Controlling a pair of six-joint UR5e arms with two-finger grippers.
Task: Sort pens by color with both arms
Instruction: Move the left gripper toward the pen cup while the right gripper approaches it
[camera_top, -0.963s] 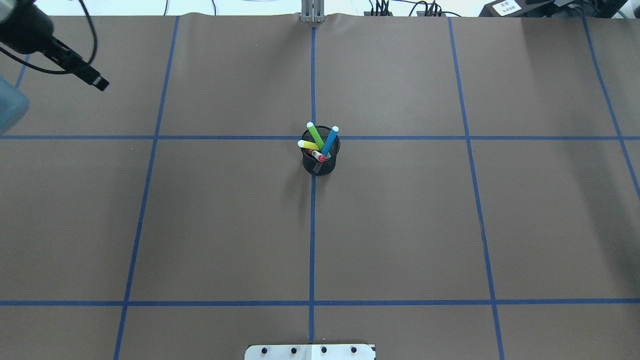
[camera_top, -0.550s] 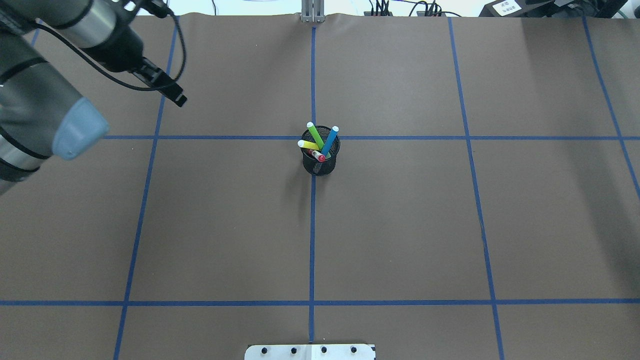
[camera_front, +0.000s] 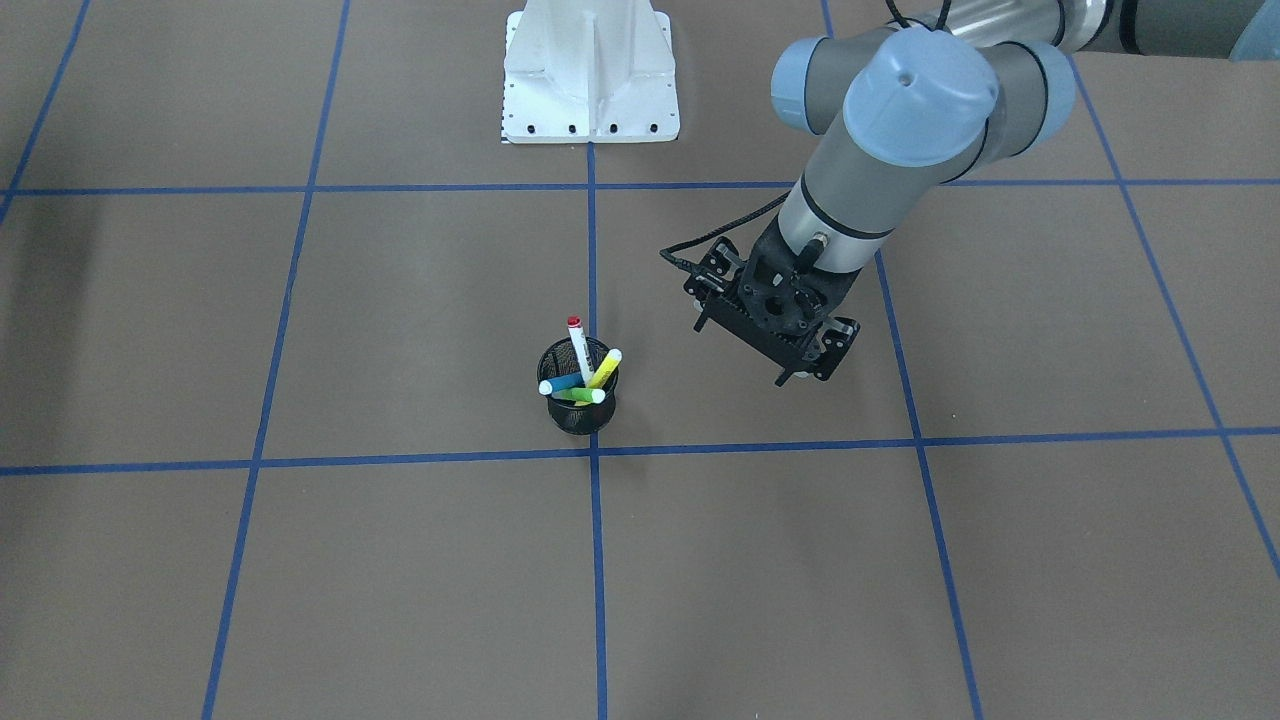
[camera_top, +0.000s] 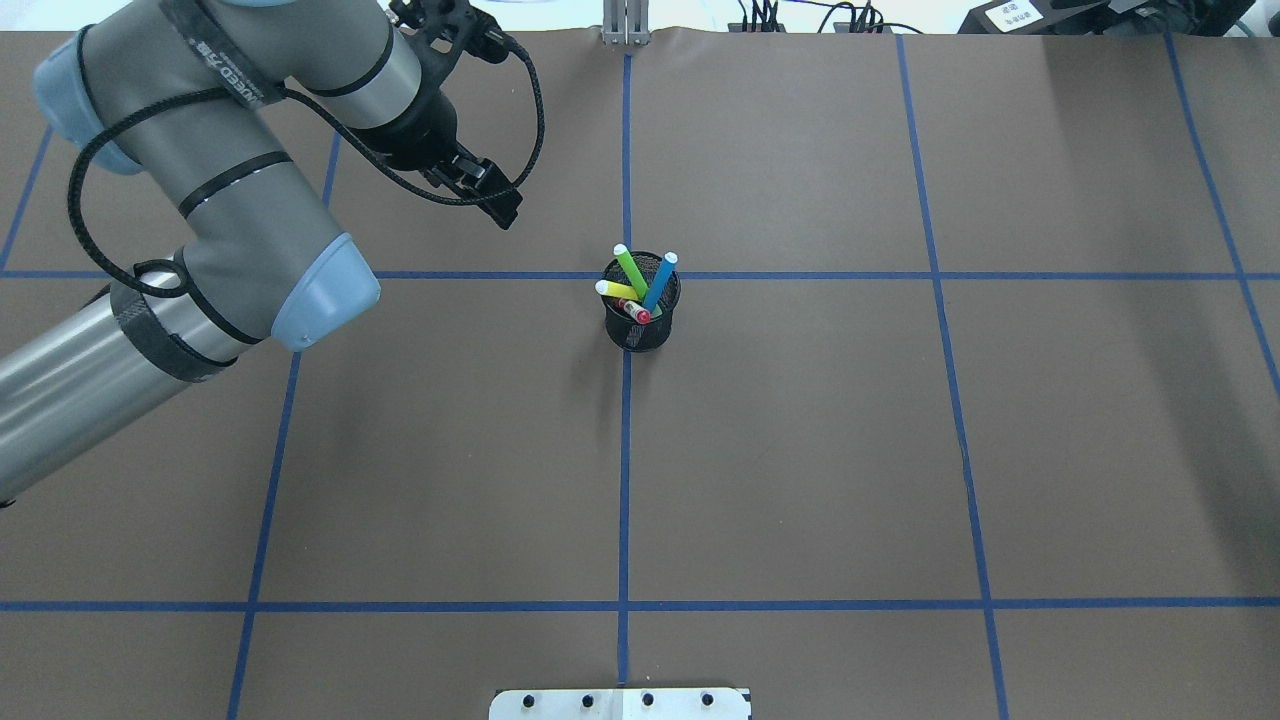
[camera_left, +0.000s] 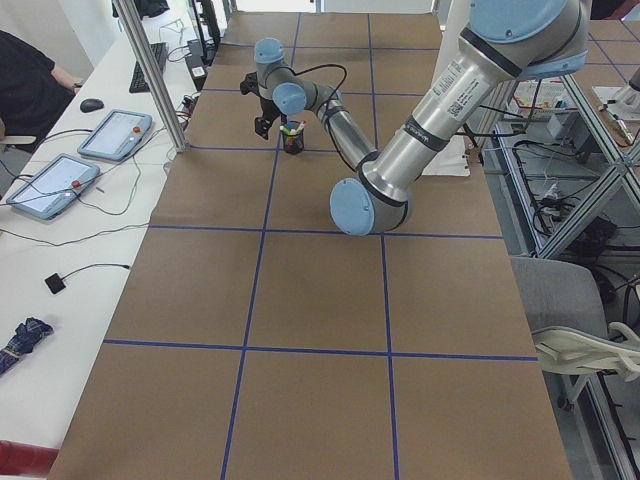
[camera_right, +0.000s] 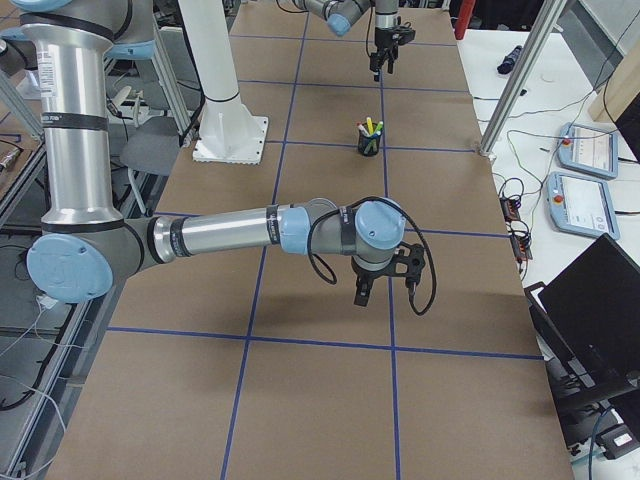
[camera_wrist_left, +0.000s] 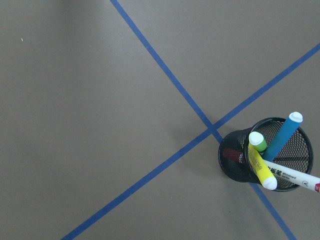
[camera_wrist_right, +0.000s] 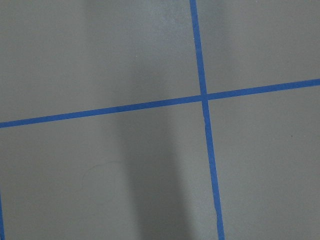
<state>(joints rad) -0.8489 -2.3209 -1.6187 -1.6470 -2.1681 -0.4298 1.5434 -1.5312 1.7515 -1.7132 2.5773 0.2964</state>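
Observation:
Four pens stand in a black mesh cup (camera_top: 640, 335) at the table's middle: green (camera_top: 630, 268), blue (camera_top: 660, 280), yellow (camera_top: 615, 291) and white with a red end (camera_top: 635, 312). My left gripper (camera_top: 505, 212) hangs above the table to the left of the cup and a little beyond it, apart from the cup; in the front view (camera_front: 745, 350) its fingers look spread and empty. The left wrist view shows the cup (camera_wrist_left: 235, 160) at lower right. My right gripper (camera_right: 385, 290) shows only in the right side view, far from the cup; it is open and empty.
The white base mount (camera_front: 590, 70) stands at the robot's edge of the table. Blue tape lines (camera_top: 625, 450) split the brown table into squares. A metal post (camera_left: 150, 70) and tablets (camera_left: 50, 185) stand off the table's far side.
My left arm has swung in from the far left edge toward the cup. The pens and cup have not moved.

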